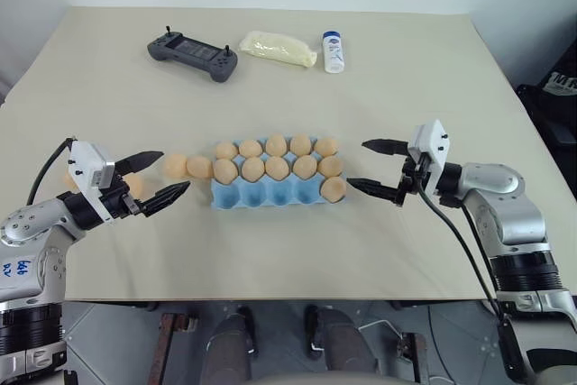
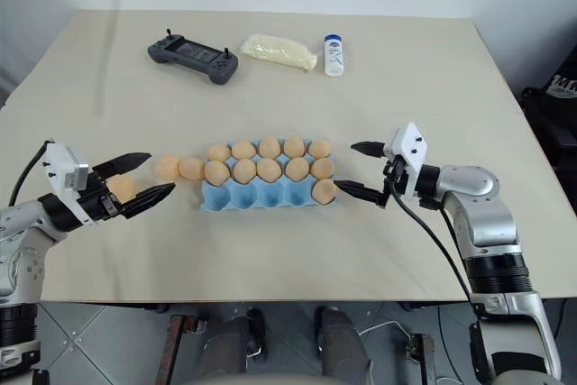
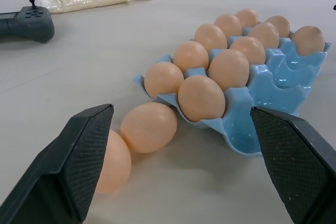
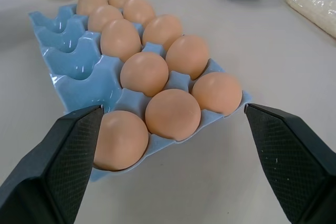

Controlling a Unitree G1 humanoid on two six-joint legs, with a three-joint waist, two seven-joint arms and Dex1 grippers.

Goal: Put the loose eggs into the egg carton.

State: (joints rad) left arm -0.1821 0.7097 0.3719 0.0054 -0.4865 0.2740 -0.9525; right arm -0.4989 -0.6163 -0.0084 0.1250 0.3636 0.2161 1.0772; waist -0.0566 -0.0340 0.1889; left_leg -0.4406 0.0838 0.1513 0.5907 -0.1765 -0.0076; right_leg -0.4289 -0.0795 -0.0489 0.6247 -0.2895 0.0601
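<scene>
Both hands, left (image 1: 155, 178) and right (image 1: 370, 167), gape empty, flanking the egg carton (image 1: 270, 192); loose eggs (image 1: 187, 166) lie by the left.

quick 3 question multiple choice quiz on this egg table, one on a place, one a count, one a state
1. The white bottle stands: A) beside the yellow bag B) in the carton C) by the right gripper
2. Eggs in the carton's near row: A) five B) one C) none
3. The left gripper is: A) shut on an egg B) shut, empty C) open

A: the white bottle stands next to the yellow bag.
B: the carton holds a lone egg at that row's right end.
C: the left gripper has its fingers spread.
</scene>
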